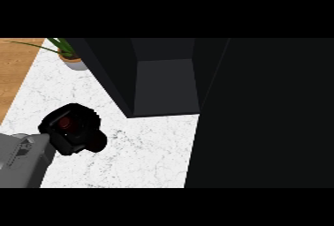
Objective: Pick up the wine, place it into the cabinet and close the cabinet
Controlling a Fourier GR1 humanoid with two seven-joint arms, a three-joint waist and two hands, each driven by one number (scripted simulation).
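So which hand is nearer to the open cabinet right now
Left. The left hand, curled round the wine bottle, is over the white counter just left of the open cabinet. The right hand shows nowhere in the head view, so its distance cannot be judged.

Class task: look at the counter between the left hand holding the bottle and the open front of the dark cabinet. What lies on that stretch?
Nothing: in the head view, only bare white counter lies between the left hand, curled round the wine bottle, and the cabinet.

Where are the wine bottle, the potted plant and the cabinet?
wine bottle [65,122]: head view, dark red top
potted plant [74,63]: head view, grey pot
cabinet [164,84]: head view, inner back wall
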